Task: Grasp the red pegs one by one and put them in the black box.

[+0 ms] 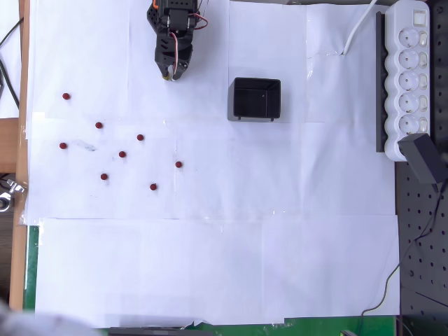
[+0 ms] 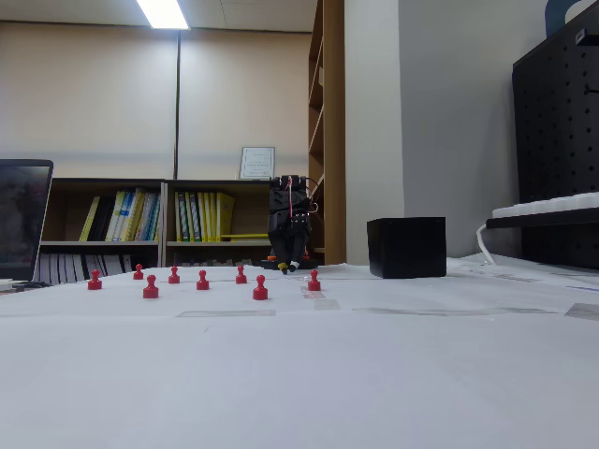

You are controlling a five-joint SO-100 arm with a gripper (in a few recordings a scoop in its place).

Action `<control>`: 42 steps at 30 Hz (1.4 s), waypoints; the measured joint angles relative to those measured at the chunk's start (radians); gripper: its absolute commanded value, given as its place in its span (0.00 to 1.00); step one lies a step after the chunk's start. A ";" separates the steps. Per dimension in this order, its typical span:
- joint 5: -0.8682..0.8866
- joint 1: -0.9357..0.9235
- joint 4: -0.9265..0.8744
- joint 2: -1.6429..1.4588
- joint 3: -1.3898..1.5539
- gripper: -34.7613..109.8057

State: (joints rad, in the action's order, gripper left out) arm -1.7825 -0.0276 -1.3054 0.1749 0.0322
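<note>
While the gripper (image 1: 170,74) hangs near the top edge of the paper-covered table (image 1: 210,266) in the overhead view, its fingertips sit close together with nothing between them. Eight red pegs (image 1: 122,154) stand scattered and well apart below and to the left of it, all outside the box (image 1: 255,99), which sits to the gripper's right. From the low fixed view the pegs (image 2: 202,280) line up left of the box (image 2: 406,247).
</note>
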 measured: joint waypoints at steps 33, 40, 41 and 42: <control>0.279 -0.202 0.390 -0.486 0.060 0.29; 0.351 -0.413 0.588 -0.647 0.063 0.29; 0.371 -0.459 0.623 -0.666 0.063 0.29; 0.393 -0.506 0.663 -0.690 0.060 0.29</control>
State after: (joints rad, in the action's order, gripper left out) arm -1.3898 -0.5338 -0.6427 -0.5154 0.0920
